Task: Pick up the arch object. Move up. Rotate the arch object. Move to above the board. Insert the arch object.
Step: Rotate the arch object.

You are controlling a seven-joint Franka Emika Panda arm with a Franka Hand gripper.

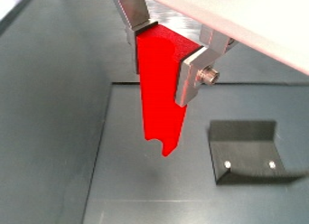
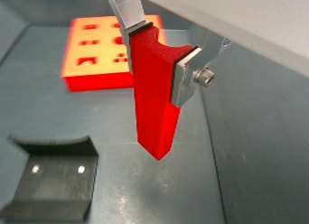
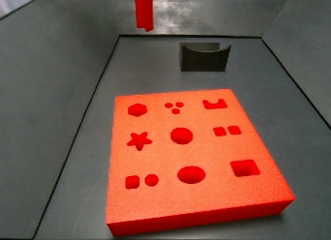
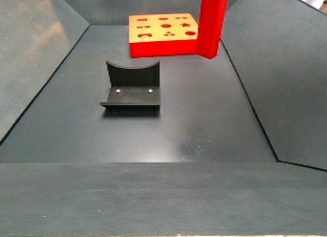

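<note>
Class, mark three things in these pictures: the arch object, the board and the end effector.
arch object (image 2: 157, 106): wrist view, middle of its red front face.
board (image 3: 195, 210): side view, bare near edge of the slab.
end effector (image 1: 165, 49): wrist view, midway between the fingertips clamping the arch object.

**Arch up in the air, board at one end of the floor**

The gripper (image 2: 161, 49) hangs above the floor with the tall slim bright red arch object (image 2: 154, 97) clamped between its silver finger plates (image 2: 185, 79), lower end clear of the floor. Below and beside it sits the dark L-shaped fixture (image 4: 132, 89). The large flat orange-red board (image 3: 188, 155) lies well apart, beyond the fixture; the gripper itself seems out of frame in both side views.
</note>
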